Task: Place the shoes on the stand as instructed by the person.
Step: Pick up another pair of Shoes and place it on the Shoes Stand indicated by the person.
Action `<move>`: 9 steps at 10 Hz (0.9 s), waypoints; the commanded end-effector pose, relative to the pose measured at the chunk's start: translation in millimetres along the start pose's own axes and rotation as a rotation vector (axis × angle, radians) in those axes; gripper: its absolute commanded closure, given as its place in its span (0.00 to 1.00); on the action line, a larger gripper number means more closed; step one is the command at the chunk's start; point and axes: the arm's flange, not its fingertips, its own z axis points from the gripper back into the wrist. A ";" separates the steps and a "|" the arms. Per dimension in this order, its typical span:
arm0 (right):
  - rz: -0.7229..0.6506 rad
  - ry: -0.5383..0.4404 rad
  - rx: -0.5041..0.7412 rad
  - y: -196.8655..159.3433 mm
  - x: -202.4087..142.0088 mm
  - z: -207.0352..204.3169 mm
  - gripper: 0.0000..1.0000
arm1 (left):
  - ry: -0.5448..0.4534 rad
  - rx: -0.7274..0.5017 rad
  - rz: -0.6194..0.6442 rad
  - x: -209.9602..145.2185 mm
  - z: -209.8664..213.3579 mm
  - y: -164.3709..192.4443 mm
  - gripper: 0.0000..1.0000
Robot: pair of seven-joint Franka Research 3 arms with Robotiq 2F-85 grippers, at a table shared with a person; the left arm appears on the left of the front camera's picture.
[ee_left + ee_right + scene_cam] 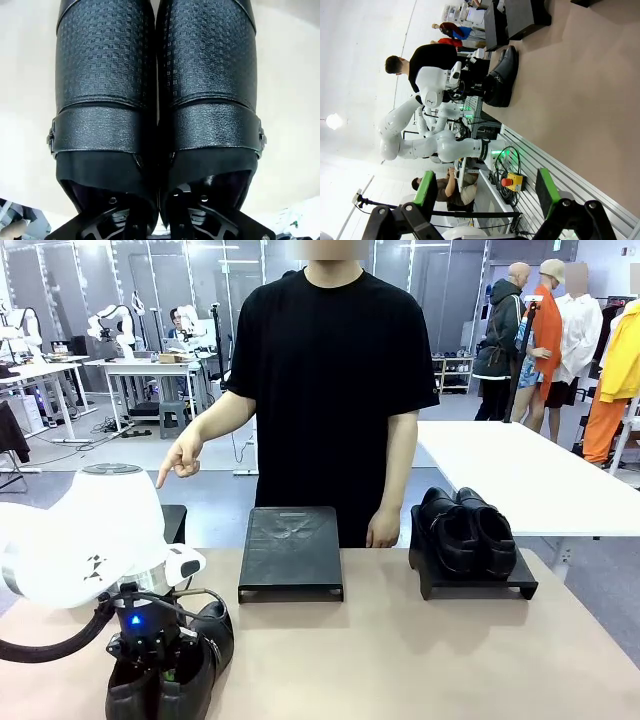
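Note:
One pair of black shoes point(195, 655) stands on the table at the near left. My left gripper point(160, 672) comes down from above with one finger inside each shoe. It is shut on the two inner walls and pinches the shoes point(155, 100) together at the left gripper point(160, 212). A second pair of shoes point(468, 530) rests on the right stand point(520, 587). The middle stand point(290, 550) is bare. The person point(330, 390) stands behind it and points a finger point(162, 480) down toward the left. My right gripper point(485, 195) is open and holds nothing, off to the side of the table.
The right wrist view shows the left arm point(435, 85) over the shoes point(500, 80) from the side, with the stand point(520, 20) beyond. The tan tabletop point(400, 660) is bare in front of both stands. A white table point(520, 480) stands behind on the right.

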 end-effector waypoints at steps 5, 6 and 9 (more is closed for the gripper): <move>0.002 -0.001 0.007 3.0 -1.3 0.2 0.00 | -0.152 0.041 0.031 -1.1 96.2 33.2 0.97; 0.002 -0.001 0.007 3.0 -1.3 0.2 0.00 | -0.176 0.030 0.012 1.3 105.0 42.6 0.97; 0.002 -0.001 0.007 3.0 -1.3 0.2 0.00 | -0.175 -0.014 -0.039 -0.7 109.9 49.7 0.97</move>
